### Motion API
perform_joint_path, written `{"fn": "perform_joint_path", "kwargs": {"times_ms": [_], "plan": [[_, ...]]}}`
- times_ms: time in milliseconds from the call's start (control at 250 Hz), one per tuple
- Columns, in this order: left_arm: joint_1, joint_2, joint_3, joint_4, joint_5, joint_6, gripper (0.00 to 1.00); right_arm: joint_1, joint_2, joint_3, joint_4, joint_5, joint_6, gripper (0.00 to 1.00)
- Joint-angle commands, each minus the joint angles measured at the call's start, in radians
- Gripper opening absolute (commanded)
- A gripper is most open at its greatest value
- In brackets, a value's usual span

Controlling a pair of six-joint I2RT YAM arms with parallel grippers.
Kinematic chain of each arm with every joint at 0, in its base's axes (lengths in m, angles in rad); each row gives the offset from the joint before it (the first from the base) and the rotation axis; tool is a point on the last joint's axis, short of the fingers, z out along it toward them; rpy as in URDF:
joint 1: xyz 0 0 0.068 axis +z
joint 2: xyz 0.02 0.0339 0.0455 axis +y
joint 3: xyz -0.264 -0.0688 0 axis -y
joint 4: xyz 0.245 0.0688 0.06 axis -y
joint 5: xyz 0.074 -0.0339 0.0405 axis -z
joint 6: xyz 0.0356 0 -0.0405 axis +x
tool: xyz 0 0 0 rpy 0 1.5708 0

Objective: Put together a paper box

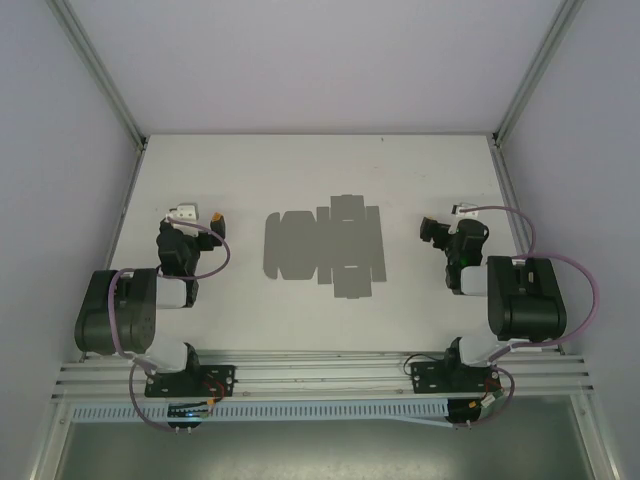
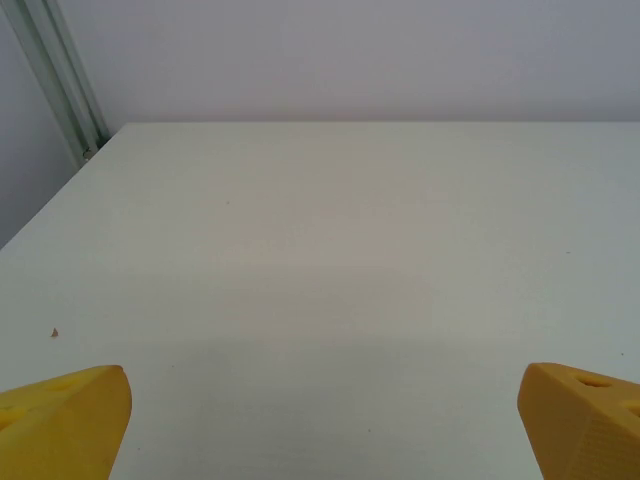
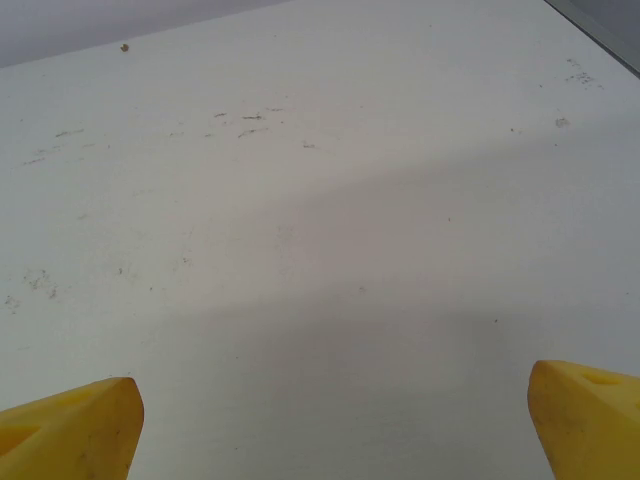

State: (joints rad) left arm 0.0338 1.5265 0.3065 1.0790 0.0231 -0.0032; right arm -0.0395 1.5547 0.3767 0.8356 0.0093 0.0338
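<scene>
At table (image 1: pixel 300 170) ctr, flat paper box (image 1: pixel 325 246) lies btwn L end effector (image 2: pixel 325 425) & R end effector (image 3: pixel 335 425), both spread wide.

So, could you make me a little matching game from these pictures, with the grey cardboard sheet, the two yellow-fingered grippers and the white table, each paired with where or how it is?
Things:
1. flat grey die-cut cardboard sheet
2. yellow-fingered left gripper
3. yellow-fingered right gripper
4. white table

Places or states:
A. open, right of the sheet
B. bears the sheet
C. unfolded, mid-table
D. open, left of the sheet

Pairs: 1-C, 2-D, 3-A, 4-B.
</scene>
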Motion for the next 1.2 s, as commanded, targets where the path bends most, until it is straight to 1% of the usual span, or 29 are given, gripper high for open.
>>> {"fn": "perform_joint_path", "kwargs": {"times_ms": [0,811,851,919,1195], "plan": [[0.001,-0.009,-0.006,0.001,0.023,0.008,0.99,0.003,-0.004,0.010,0.049,0.019,0.010,0.99],[0.002,-0.007,-0.002,-0.003,0.022,0.008,0.99,0.004,-0.004,0.010,0.049,0.019,0.009,0.99],[0.001,-0.006,0.003,-0.011,0.043,0.017,0.99,0.004,-0.004,0.011,0.049,0.018,0.011,0.99],[0.002,-0.004,0.019,-0.041,0.120,0.045,0.99,0.003,-0.004,0.011,0.049,0.019,0.009,0.99],[0.002,-0.007,0.017,-0.038,0.124,0.042,0.99,0.003,-0.005,0.010,0.049,0.018,0.009,0.99]]}}
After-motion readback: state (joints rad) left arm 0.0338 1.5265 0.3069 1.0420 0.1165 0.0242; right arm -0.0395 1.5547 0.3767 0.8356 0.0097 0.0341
